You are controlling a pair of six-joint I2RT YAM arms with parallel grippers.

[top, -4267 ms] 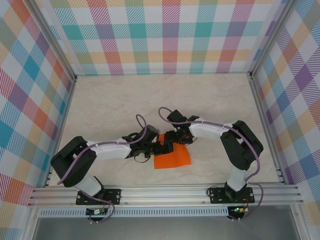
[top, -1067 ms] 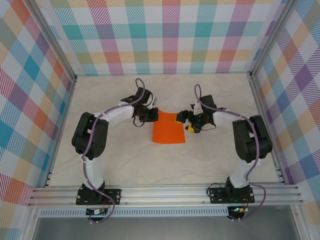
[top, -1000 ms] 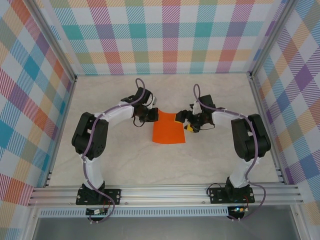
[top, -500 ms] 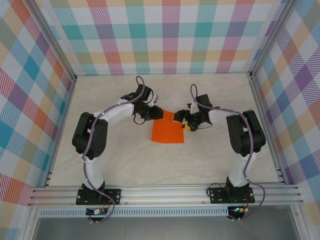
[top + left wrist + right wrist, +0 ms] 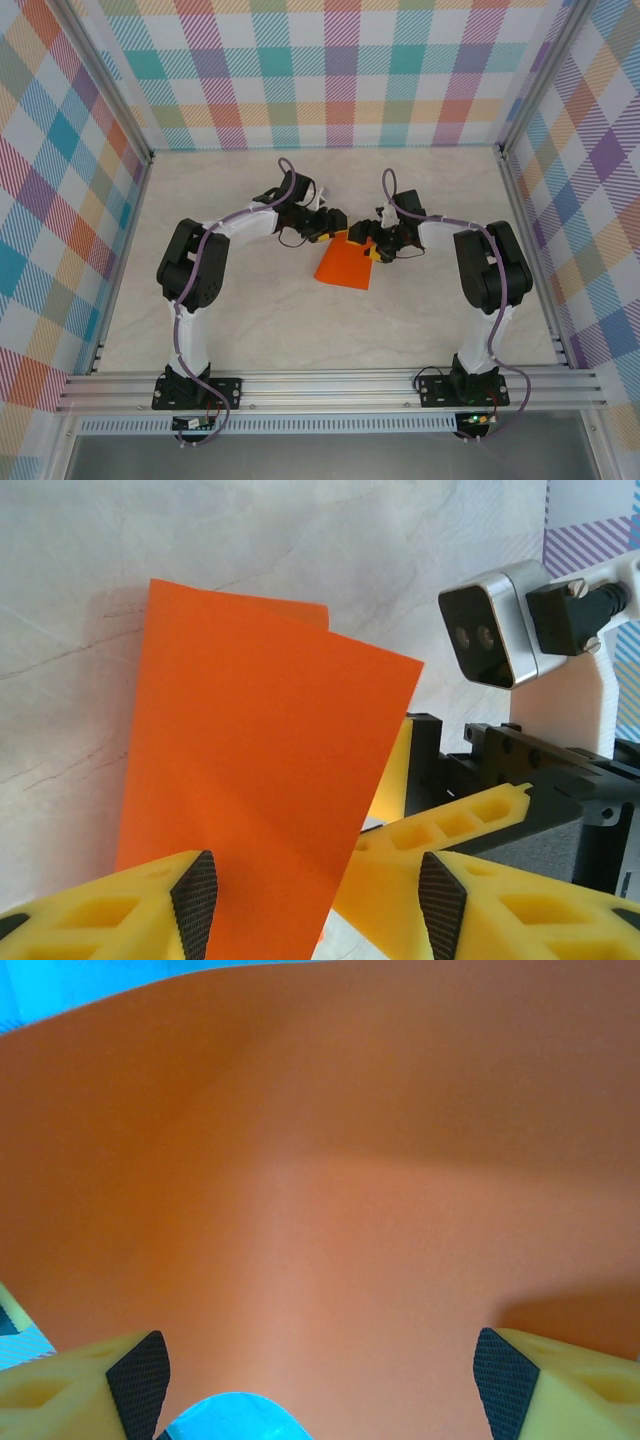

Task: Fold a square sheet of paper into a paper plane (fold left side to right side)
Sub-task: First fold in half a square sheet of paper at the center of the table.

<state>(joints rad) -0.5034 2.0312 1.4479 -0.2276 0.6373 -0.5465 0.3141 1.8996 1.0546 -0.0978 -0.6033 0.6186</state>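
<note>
The square sheet of paper is seen as plain bright orange, unmarked on every face that is shown. It is found near the middle of the marbled table, between the two claws. In the top view its long axis is run from far to near. The narrower far end is pointed toward the back wall, while the wider near edge is laid on the table. In the left wrist view two layers are shown: a front layer with a sharp corner is raised over a back layer, whose straight edge is seen behind it. The left gripper is placed at the far left corner of the sheet. Its yellow fingers are spread wide with the paper's edge standing between them, unpinched, so the claw is released. The right gripper is placed at the far right corner, just beside the left one. Its fingers are likewise set wide apart, with orange paper spread close before them, and nothing is clamped. Compared with half a second ago, the sheet's left edge is now slanted inward and its far end is narrowed. The left gripper is shifted rightward, nearer the right one, and its jaws are parted.
</note>
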